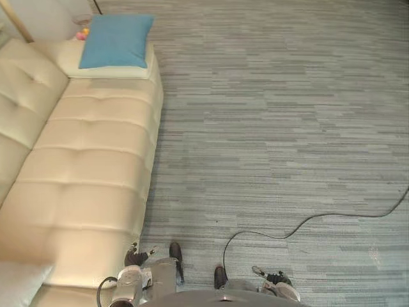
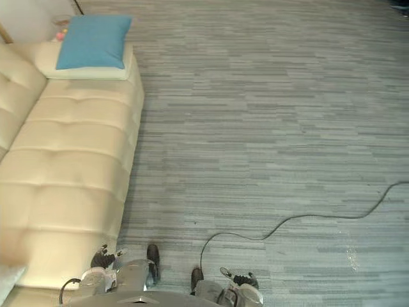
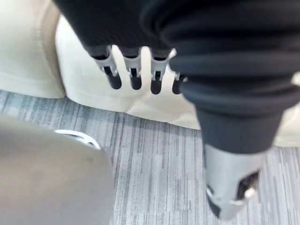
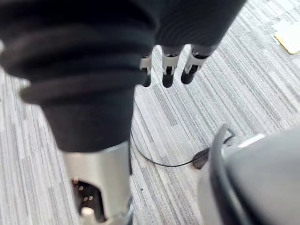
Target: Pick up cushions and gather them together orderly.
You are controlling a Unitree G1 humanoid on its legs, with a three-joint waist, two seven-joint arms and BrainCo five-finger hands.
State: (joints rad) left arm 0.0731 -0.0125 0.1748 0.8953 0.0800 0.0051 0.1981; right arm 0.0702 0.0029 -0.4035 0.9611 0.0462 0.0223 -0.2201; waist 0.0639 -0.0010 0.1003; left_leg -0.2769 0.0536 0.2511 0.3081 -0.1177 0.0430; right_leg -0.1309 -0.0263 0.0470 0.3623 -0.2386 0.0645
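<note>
While blue cushion [image 1: 117, 41] sits near sofa [image 1: 89, 166] edge, carpet [image 1: 275, 128] lies open.

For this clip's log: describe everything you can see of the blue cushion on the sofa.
The blue cushion is a plain, roughly square pillow of soft-looking fabric, plump in the middle with pointed corners. It lies flat on top of the padded cream armrest at the far end of the cream tufted sofa. A small pink thing sits by its far corner; whether they touch cannot be told.
</note>
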